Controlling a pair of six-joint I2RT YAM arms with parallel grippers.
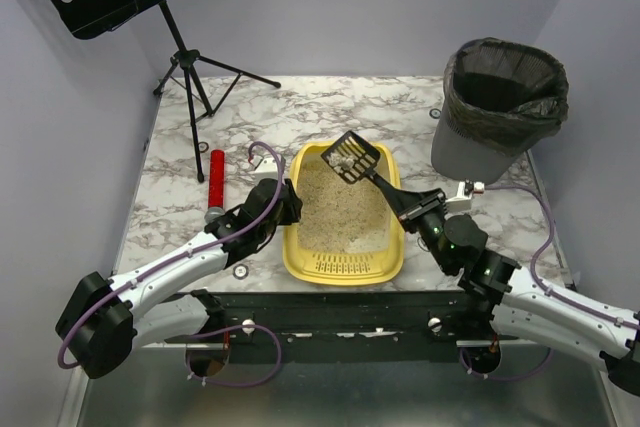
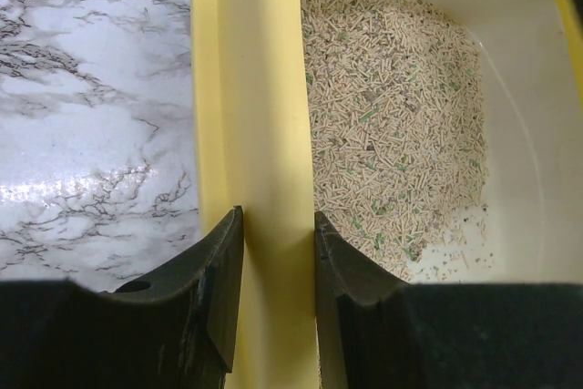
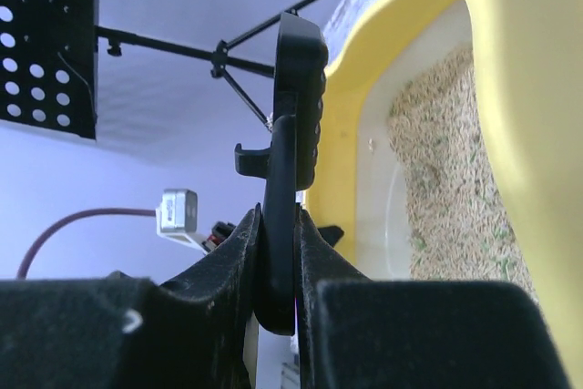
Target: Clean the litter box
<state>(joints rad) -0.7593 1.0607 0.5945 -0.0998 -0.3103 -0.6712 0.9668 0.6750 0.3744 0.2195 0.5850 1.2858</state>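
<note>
The yellow litter box (image 1: 343, 265) sits mid-table with beige litter (image 1: 335, 202) inside and a slotted sieve section at its near end. My left gripper (image 1: 288, 199) is shut on the box's left rim (image 2: 264, 134), one finger outside and one inside. My right gripper (image 1: 407, 203) is shut on the handle of a black slotted scoop (image 1: 351, 157), held above the box's far end with whitish clumps in it. In the right wrist view the scoop (image 3: 296, 116) is edge-on between my fingers, with the box wall (image 3: 519, 88) to the right.
A grey bin with a black bag (image 1: 498, 107) stands at the back right. A red cylinder (image 1: 216, 183) lies left of the box. A black music stand (image 1: 190, 62) stands at the back left.
</note>
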